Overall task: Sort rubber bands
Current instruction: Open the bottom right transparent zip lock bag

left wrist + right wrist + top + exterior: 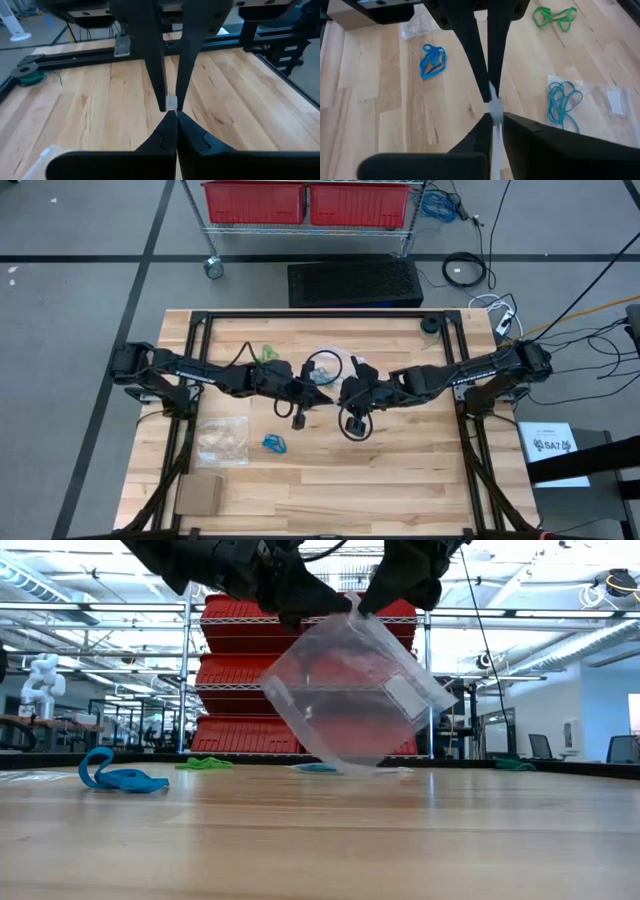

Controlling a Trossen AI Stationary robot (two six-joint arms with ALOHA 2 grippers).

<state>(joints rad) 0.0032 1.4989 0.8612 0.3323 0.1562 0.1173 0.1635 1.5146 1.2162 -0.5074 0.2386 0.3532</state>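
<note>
Clear bag (350,690) mid-air betw. both arms; left claw (171,116) & right claw (492,112) each pinching its edge

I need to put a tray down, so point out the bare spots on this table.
Barest: the near-right boards, right of the blue bands. Crowded: the centre, where the left gripper and right gripper pinch the lifted bag; the near-left, with a flat bag and box; the far-left, with green bands.

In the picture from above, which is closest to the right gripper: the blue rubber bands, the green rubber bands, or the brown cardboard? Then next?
From the right gripper:
1. Blue rubber bands, front, toward the left arm.
2. Green rubber bands, back; nearly tied with blue.
3. Brown cardboard, far front-left corner.
</note>
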